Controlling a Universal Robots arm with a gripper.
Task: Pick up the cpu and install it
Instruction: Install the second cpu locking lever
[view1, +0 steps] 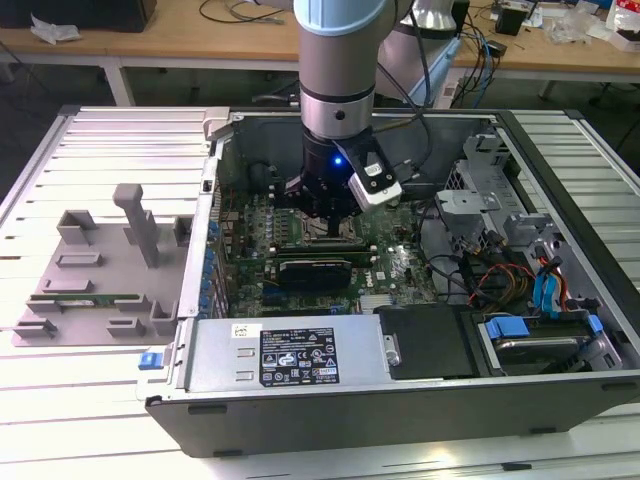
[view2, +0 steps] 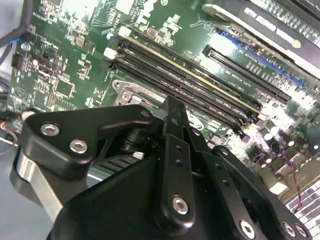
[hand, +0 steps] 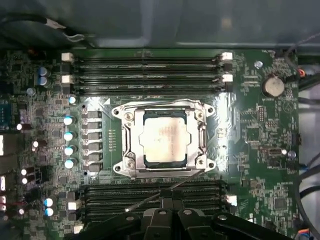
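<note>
The cpu (hand: 165, 138), a small square chip with a silvery top and dark rim, lies flat inside the metal socket frame (hand: 128, 141) on the green motherboard (hand: 260, 150). In the exterior view my gripper (view1: 335, 215) hangs low inside the open computer case (view1: 560, 170), over the middle of the board. In the first wrist view the gripper (hand: 167, 201) sits just off the socket's edge, over the memory slots. Its black fingers (view2: 171, 112) are shut together with nothing between them. The cpu is apart from the gripper.
Rows of memory slots (hand: 150, 67) flank the socket on two sides. A grey tray (view1: 60, 300) at the exterior view's left holds a long green memory stick (view1: 90, 298). The power supply (view1: 290, 355), cables (view1: 500, 280) and a drive bay (view1: 540, 345) crowd the case.
</note>
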